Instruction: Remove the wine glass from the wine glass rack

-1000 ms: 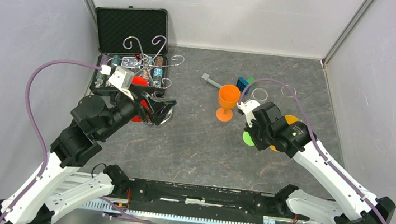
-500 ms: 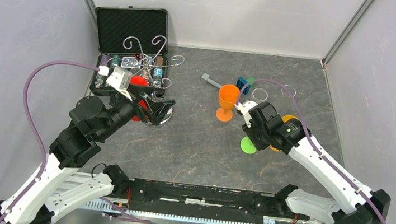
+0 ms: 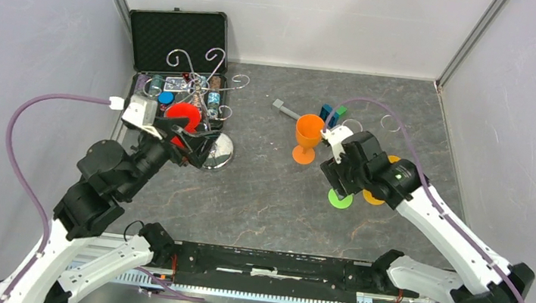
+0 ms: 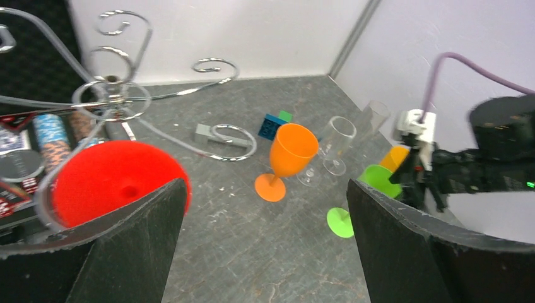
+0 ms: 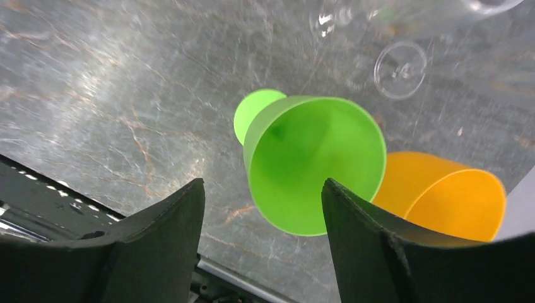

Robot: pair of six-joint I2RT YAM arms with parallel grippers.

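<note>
The wine glass rack (image 3: 207, 76) is silver wire with a shiny disc base (image 3: 219, 153). It stands in front of the black case. A red wine glass (image 3: 180, 115) hangs upside down on it, large at the left in the left wrist view (image 4: 110, 183). My left gripper (image 3: 197, 147) is open beside the red glass and the rack's base, its jaws wide apart with only floor between them (image 4: 266, 208). My right gripper (image 3: 335, 176) is open just above a green wine glass (image 5: 315, 164). That glass stands upright on its foot (image 3: 339, 198), free of both fingers.
An orange wine glass (image 3: 308, 137) stands mid-table, and a yellow-orange one (image 5: 441, 196) is close to the right of the green one. Clear glasses (image 4: 337, 136), blue and green blocks (image 3: 328, 113) and a grey piece (image 3: 285, 110) lie farther back. The open black case (image 3: 175, 34) holds small items.
My right gripper has gone from shut to open and let go of the green glass, now standing by itself. My left arm has drawn back to the left, uncovering more of the red glass.
</note>
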